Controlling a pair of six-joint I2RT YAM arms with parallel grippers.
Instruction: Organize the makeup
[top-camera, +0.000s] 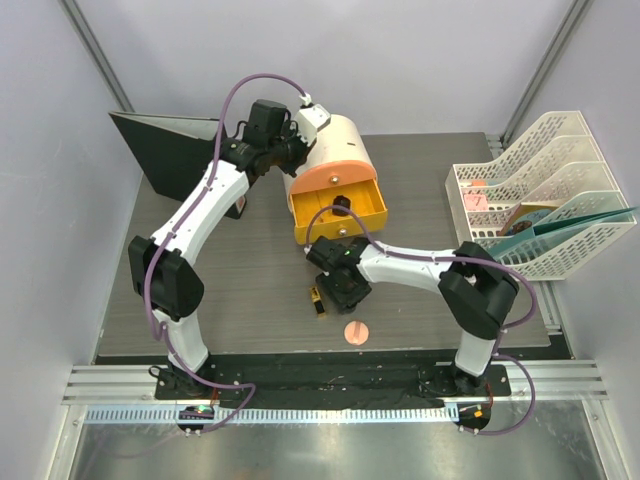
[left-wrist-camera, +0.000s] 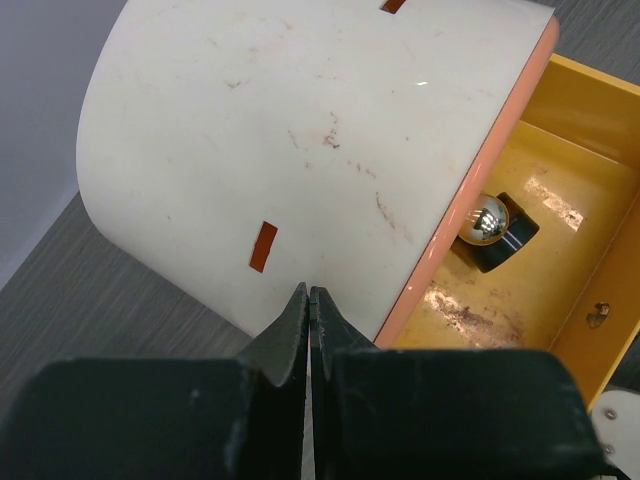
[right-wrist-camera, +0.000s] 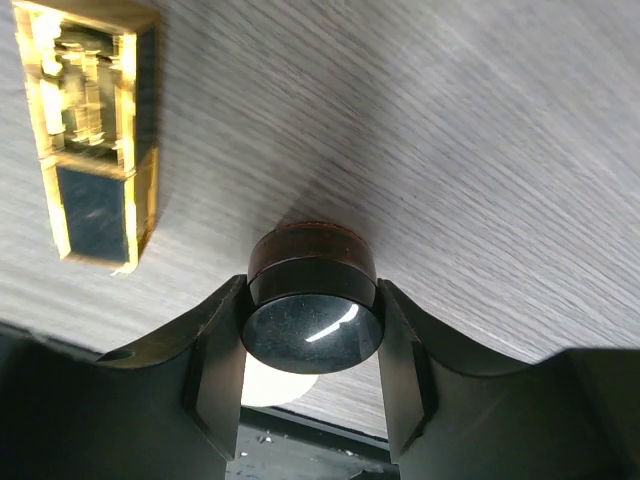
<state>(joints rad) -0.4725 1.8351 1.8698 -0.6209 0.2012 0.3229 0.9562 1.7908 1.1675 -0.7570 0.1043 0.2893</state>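
My right gripper is shut on a small black jar with a brown base; both pads touch its sides, and its base is at the wood table. A black-gold lipstick lies just left of it, also seen from above. A round pink compact lies near the front edge. My left gripper is shut on nothing, its tips in the air above the cream-and-orange box. The box's yellow drawer stands open, with a dark jar with a shiny cap inside.
A white file rack with papers stands at the right edge. A black folder leans at the back left. The box sits at the back centre, its drawer pulled toward the arms.
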